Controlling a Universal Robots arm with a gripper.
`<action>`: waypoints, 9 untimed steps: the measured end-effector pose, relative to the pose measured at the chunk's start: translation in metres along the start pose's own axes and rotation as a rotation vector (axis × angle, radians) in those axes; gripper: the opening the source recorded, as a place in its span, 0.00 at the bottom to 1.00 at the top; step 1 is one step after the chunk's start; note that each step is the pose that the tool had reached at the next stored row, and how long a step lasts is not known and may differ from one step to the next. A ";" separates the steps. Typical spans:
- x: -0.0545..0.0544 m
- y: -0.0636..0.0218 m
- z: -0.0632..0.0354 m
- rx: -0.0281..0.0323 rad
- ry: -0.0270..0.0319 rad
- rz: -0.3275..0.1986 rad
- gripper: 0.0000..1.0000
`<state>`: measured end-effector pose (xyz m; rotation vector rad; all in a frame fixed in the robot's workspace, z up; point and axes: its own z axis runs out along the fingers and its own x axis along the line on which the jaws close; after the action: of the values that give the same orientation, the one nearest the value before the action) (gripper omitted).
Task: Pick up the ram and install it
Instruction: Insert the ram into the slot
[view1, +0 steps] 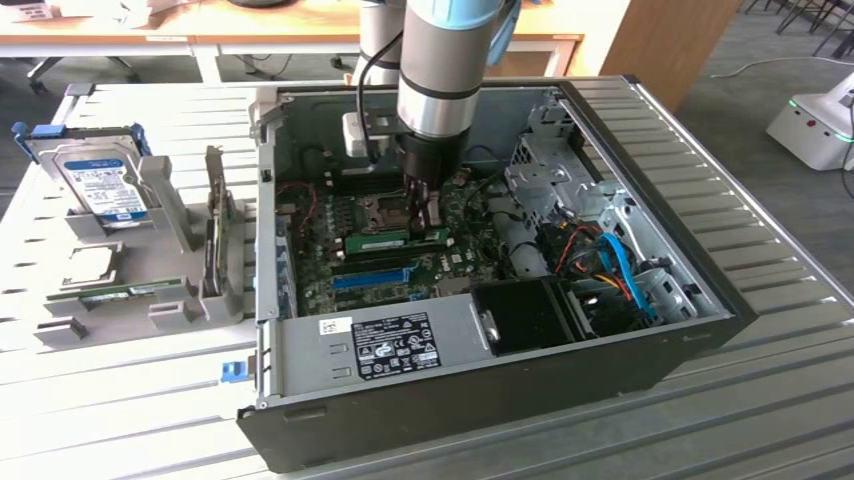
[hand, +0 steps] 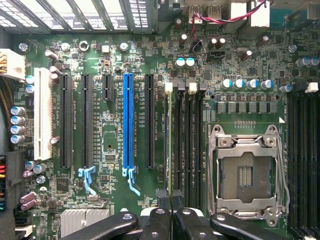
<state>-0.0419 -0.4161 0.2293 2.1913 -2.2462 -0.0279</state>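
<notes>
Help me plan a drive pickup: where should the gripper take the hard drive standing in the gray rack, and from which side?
Probably its top edge, from above, pinching the labelled face and the back. The hard drive stands upright with its lower part sunk in the gray rack, so the upper part is what stands free.

Slatted metal table (view1: 801, 400), open computer case (view1: 534, 400), grey parts rack (view1: 167, 315)

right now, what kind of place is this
Probably a robotics lab or workshop for PC assembly: an open PC case on a slatted metal table, an arm reaching into it, a hard drive in a holder beside it.
</notes>
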 end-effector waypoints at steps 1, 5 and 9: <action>0.000 0.0000 0.0002 0.0001 -0.0001 0.000 0.12; 0.000 -0.0001 0.0008 0.0001 -0.0002 0.000 0.12; 0.000 0.0000 0.0011 0.0000 0.0002 0.000 0.12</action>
<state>-0.0419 -0.4161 0.2282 2.1912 -2.2461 -0.0277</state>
